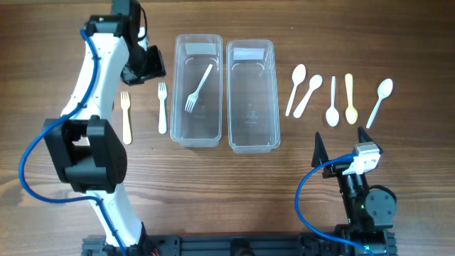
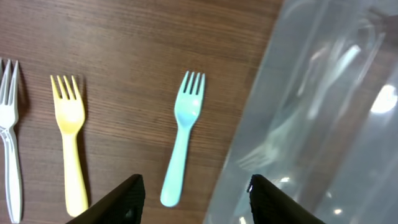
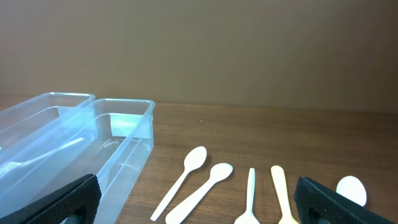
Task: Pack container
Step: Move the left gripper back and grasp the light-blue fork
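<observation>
Left arm stretched to the table's (image 1: 213,192) far left. I see its claw (image 2: 196,194) half open, empty, above a pale blue plastic fork (image 2: 182,146), tines toward the far edge. The clear plastic container (image 1: 175,85) lies just beside it, long axis parallel. Right claw (image 1: 342,144) gapes wide, empty.

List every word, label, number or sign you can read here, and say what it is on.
No text can be read in any view.
On the right container: a faint moulded mark on its floor, too small to read.
On the left container: a pale patch at its far end, as on the other one, with no legible lettering.
</observation>
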Motion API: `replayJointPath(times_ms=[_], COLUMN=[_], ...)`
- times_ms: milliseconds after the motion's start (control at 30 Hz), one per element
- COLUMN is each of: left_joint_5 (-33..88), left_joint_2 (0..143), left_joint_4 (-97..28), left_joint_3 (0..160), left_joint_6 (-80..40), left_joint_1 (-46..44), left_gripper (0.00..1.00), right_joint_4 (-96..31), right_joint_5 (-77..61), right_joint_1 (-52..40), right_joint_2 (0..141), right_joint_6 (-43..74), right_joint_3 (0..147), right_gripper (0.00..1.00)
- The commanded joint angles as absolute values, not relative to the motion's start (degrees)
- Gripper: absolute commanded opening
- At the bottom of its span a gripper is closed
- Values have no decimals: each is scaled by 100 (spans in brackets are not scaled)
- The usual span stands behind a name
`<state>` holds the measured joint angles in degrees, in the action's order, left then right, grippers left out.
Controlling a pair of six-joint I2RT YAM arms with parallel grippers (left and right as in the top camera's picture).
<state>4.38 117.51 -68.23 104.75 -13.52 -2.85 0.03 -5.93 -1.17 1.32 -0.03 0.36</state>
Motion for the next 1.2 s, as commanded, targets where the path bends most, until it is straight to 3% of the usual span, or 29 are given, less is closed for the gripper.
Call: replayJointPath(times_ms=[0,633,900,1033,1167], left_joint_5=[311,718,392,395,311], left_joint_2=[11799,11799,11799,11797,11743], left_joint_4=[-6519,-4737,-4665,-4755,-4899], left_joint_3=[9994,7638,7564,7566,7627], left_joint_6=[-1131,-1033,-893,-895,-899], left_joint_1=[-274,-279,-279,-276,-272], left_gripper=[54,51,28,9,4], right_joint_4=[34,34,34,34,34], right_joint_5=[-532,-534,-532,-532,-532], right_joint_1=[-93,-93,-93,-93,-93], right_joint_2=[119,119,119,119,119], right_joint_6=[-1,1,1,1,-1], right_joint_3=[30,30,30,30,30], right_gripper=[100,100,100,100,100])
